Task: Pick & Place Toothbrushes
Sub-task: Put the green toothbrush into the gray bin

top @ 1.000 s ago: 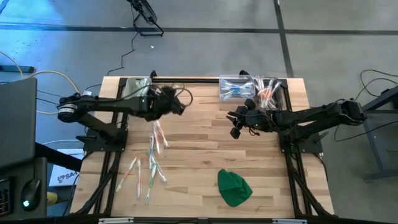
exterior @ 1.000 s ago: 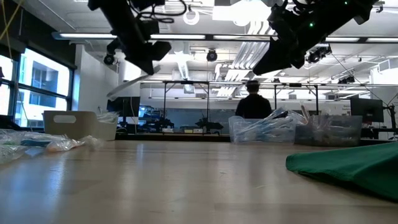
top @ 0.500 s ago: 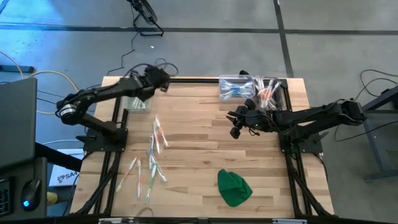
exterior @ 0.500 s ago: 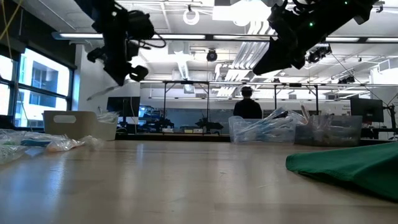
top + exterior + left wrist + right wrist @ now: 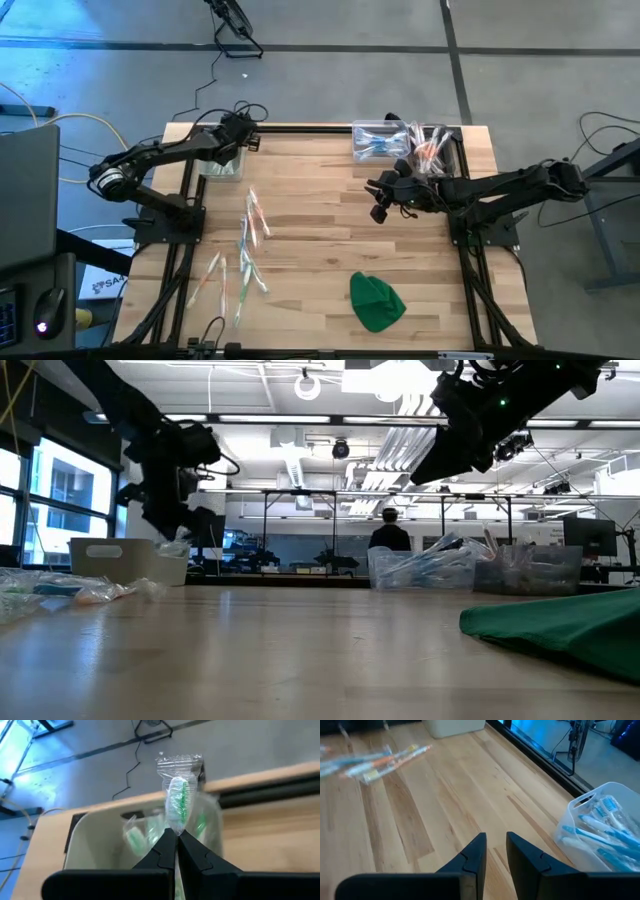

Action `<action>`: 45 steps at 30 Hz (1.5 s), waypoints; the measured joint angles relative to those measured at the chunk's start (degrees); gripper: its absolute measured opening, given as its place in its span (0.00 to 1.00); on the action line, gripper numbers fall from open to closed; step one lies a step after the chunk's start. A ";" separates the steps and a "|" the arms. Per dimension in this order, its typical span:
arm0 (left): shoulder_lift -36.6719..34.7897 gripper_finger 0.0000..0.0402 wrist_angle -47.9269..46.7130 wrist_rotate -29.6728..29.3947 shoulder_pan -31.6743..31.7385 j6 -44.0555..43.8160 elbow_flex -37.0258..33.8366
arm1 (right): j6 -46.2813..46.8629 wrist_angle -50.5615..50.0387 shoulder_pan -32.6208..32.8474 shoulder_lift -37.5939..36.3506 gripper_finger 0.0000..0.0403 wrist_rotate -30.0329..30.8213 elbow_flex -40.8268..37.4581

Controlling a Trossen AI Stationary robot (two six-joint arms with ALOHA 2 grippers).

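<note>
My left gripper (image 5: 247, 136) (image 5: 176, 835) hovers over the pale bin (image 5: 222, 162) (image 5: 95, 840) at the table's far left corner, shut on a green toothbrush in a clear wrapper (image 5: 180, 790). More green wrapped toothbrushes (image 5: 136, 838) lie in that bin. Several loose toothbrushes (image 5: 245, 250) lie flat on the wood at the left middle. My right gripper (image 5: 379, 208) (image 5: 496, 851) hangs above the table's right middle, open, with nothing between its fingers. My left gripper pinches the wrapped green toothbrush just below its bristle head (image 5: 176, 824) between its two fingertips. The head and the wrapper's crimped end stick out past the fingers; the handle is hidden beneath them. The fingers slant downward toward the far left corner, and the toothbrush is clear of the bin.
Two clear bins with toothbrushes (image 5: 382, 140) (image 5: 432, 143) stand at the far right, the blue-filled one (image 5: 600, 827) also in the right wrist view. A green cloth lump (image 5: 376, 301) lies near the front right. A person (image 5: 390, 538) stands in the room beyond.
My left gripper has swung from above the table's middle toward the far left corner and sunk lower, carrying the toothbrush, and now stands over the pale bin. It has stayed shut.
</note>
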 joint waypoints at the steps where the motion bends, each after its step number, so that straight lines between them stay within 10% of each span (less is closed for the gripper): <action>1: 0.00 0.00 -0.14 -0.13 0.01 0.01 -0.51 | -0.74 -0.55 0.00 0.00 0.16 0.05 0.00; 14: 0.02 0.03 0.23 -0.73 -0.15 -2.19 -1.63 | -0.19 -3.57 0.01 0.00 0.16 -0.08 -0.02; 28: 0.02 0.38 0.22 0.31 -0.17 -6.05 -1.51 | -3.55 -2.84 -0.01 0.00 0.16 -0.42 -0.02; 45: -0.85 0.40 -14.60 1.10 -6.54 -2.94 10.66 | -9.30 -2.89 -0.01 0.00 0.16 -4.68 -0.02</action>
